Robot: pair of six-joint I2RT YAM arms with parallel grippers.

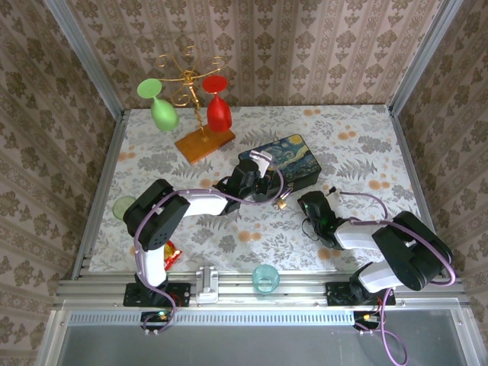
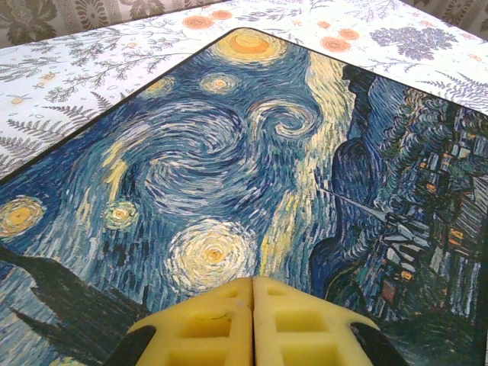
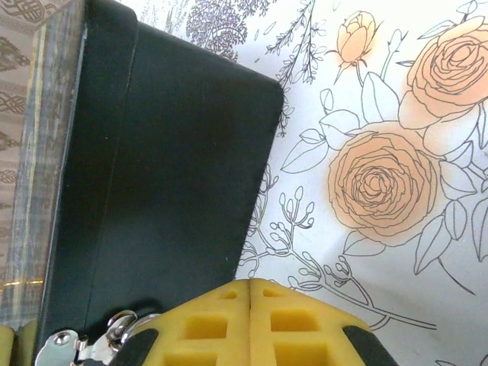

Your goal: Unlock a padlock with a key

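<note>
the jaws of the left gripper (image 2: 252, 293) are pressed together, its yellow pads meeting along one seam with no gap and nothing shown between them. it is held just above the lid of the painted box (image 2: 229, 168). the jaws of the right gripper (image 3: 252, 297) are likewise closed pad to pad, low beside the black side wall of the box and over the flowered table (image 3: 396, 91). whether a thin key is pinched in either seam cannot be told.

the padlock (image 1: 282, 203) is taken to be the small brass speck seen from above, just off the near corner of the box, between the two grippers and close to both. in the right wrist view a silvery metal piece (image 3: 80, 345) with a small loop is seen at the lower left, just beside the right pads and against the box wall. it cannot be decided whether this is the shackle, the key or a ring, so the key is not placed with certainty.

several faults are judged possible from here. the padlock is tiny and looks hung on the box, so it could be swung aside or wedged against the box wall if touched by closed or off-centre pads. the space at that corner is crowded, so the two grippers could be knocked together or the box shoved. a key so thin could be twisted in soft pads, and the keyway missed or the key dropped.
</note>
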